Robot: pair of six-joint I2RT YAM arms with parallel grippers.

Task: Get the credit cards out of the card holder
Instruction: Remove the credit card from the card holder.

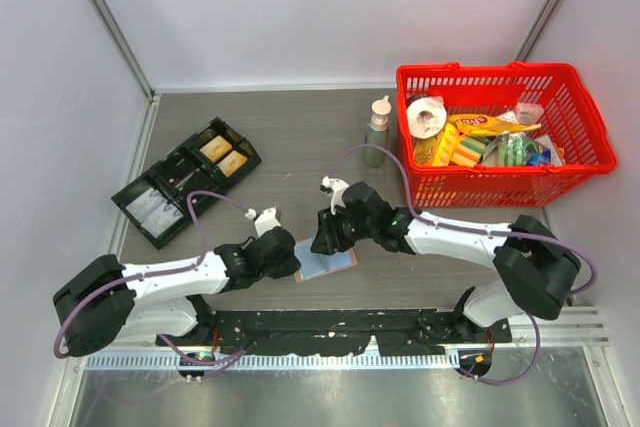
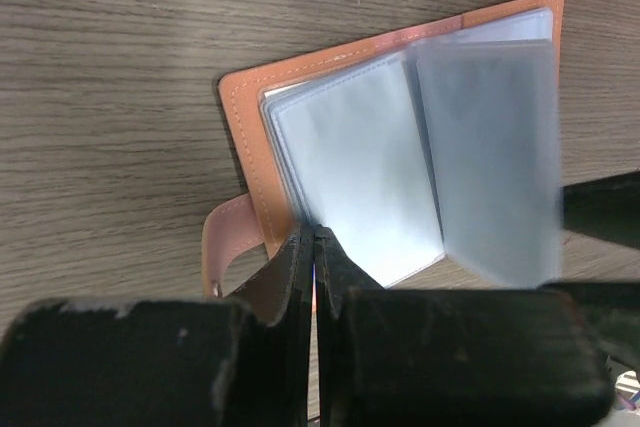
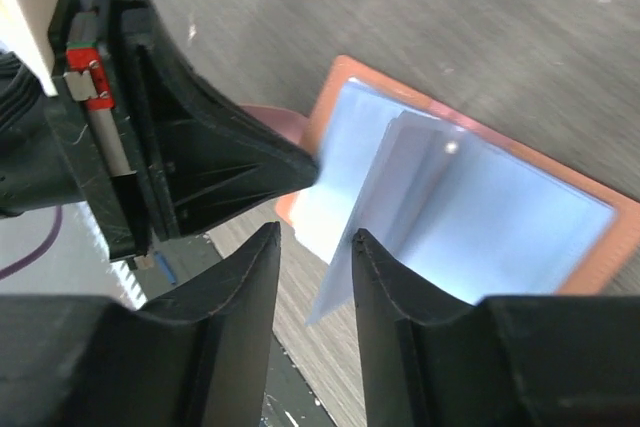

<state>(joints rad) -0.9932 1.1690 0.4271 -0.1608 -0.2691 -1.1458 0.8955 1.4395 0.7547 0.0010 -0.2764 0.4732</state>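
Plainly, the card holder [image 2: 250, 137] lay open on the wood-grain table [image 2: 120, 67], its tan-pink stitched leather cover spread under glossy, pale blue-grey leaves [image 2: 360, 167]. Whether the credit cards sat inside them could not be told. The left gripper [image 2: 315, 237] had its black fingers pressed together on the holder's near edge, with the small strap tab [image 2: 215, 247] just left of the fingertips. The right gripper [image 3: 315, 247] stood over the holder with a narrow gap between its fingers. One lifted leaf [image 3: 390, 207] rose just beyond its tips; whether they touched could not be told. Well beyond both grippers, a red mesh plastic basket [image 1: 500, 77] held bright packets and a tape roll [image 1: 426, 117]. A black compartment tray [image 1: 185, 179] held tan blocks and pale packets.
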